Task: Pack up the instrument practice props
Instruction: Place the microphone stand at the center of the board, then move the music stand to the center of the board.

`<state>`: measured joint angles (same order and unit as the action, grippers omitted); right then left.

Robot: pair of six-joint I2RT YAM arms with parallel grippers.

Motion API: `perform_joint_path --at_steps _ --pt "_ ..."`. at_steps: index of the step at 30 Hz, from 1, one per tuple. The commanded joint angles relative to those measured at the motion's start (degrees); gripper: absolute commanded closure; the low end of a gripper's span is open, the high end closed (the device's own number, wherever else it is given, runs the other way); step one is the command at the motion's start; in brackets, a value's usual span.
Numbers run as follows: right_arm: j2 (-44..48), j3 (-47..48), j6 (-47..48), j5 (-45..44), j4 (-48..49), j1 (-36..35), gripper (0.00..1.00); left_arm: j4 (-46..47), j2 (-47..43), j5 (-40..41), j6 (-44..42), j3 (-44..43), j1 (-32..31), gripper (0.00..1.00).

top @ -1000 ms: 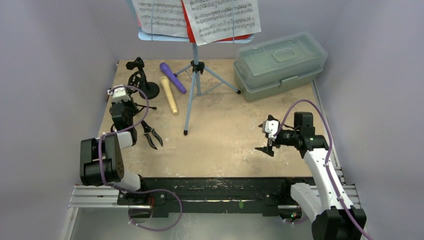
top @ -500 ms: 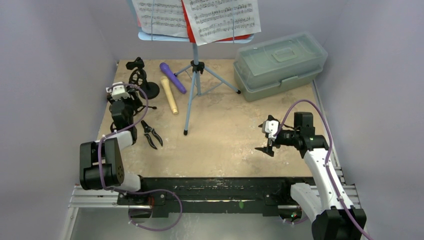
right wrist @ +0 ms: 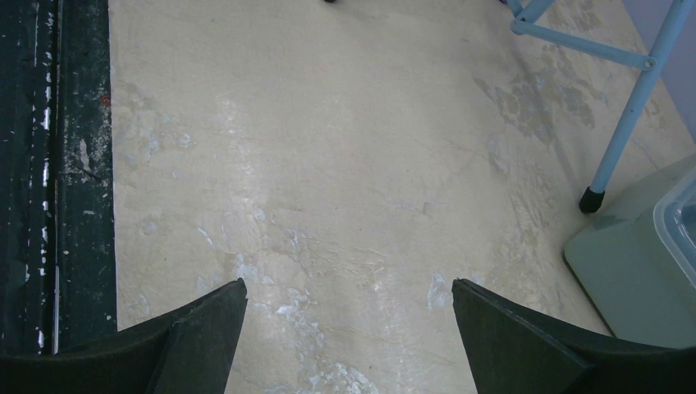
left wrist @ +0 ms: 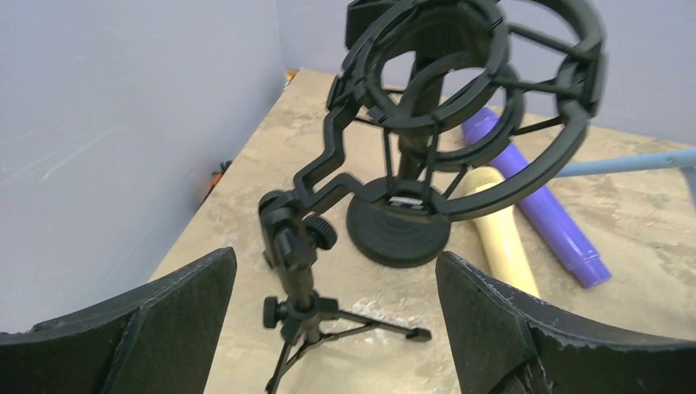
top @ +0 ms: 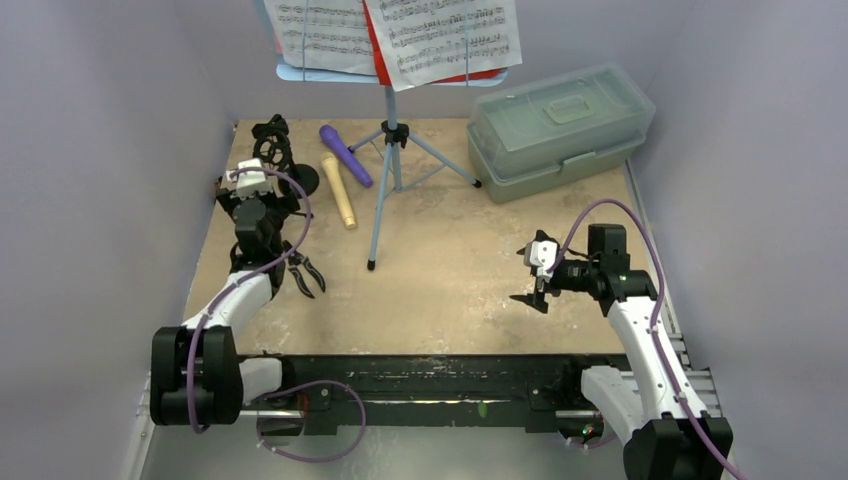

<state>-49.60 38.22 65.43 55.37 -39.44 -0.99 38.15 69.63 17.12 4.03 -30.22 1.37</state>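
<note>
The tripod mic holder (left wrist: 296, 275) stands upright at the lower centre of the left wrist view, and in the overhead view it is in the upper left part of the table (top: 450, 250), close to the side wall. Its big ring (left wrist: 472, 107) leans out toward the upper right of the frame on a cranked arm. Expect it to be light, hard plastic and top-heavy, so a nudge from one finger alone would likely tip it. The ring's thin struts look as if they would flex or slip, so leave them alone. Take hold of the short round stem, between the swivel knob and the spread legs, and close squarely because that stem looks slick. Your left gripper (left wrist: 335, 264) is spread wide with the stem standing between the jaws and apart from both, so nothing is held. Directly behind, seen through the ring, is the round-base holder (left wrist: 400, 234); keep your reach short of it. The tan microphone (left wrist: 502, 246) and purple microphone (left wrist: 538, 217) lie to its right, and beyond them is a pale-blue leg of the music rack (left wrist: 624, 162). The lidded box (top: 560, 125) sits closed at the upper right. Your right gripper (right wrist: 349, 283) hangs wide open and empty over bare tabletop.
</note>
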Motion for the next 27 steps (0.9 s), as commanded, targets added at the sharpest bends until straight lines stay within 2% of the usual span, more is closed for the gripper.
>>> perform_joint_path --at_steps 1,12,19,23,27 --pt "0.3 0.4 0.9 1.0 -0.3 0.1 0.01 -8.2 -3.7 4.9 0.7 -2.7 -0.6 0.09" --pt "0.5 0.4 1.1 1.2 -0.6 0.2 0.01 -22.7 -17.0 -7.2 6.5 -2.7 -0.9 0.09" --pt "0.6 0.4 1.3 1.2 -0.7 0.2 0.01 -28.1 -20.2 -15.8 9.2 -3.7 -0.9 0.09" --pt "0.5 0.4 1.3 1.3 -0.7 0.2 0.01 -27.9 -21.3 -24.0 11.0 -3.6 -0.9 0.08" --pt "0.5 0.4 1.4 1.4 -0.7 0.1 0.01 -23.4 -21.1 -34.8 13.7 -2.1 -0.9 0.11"
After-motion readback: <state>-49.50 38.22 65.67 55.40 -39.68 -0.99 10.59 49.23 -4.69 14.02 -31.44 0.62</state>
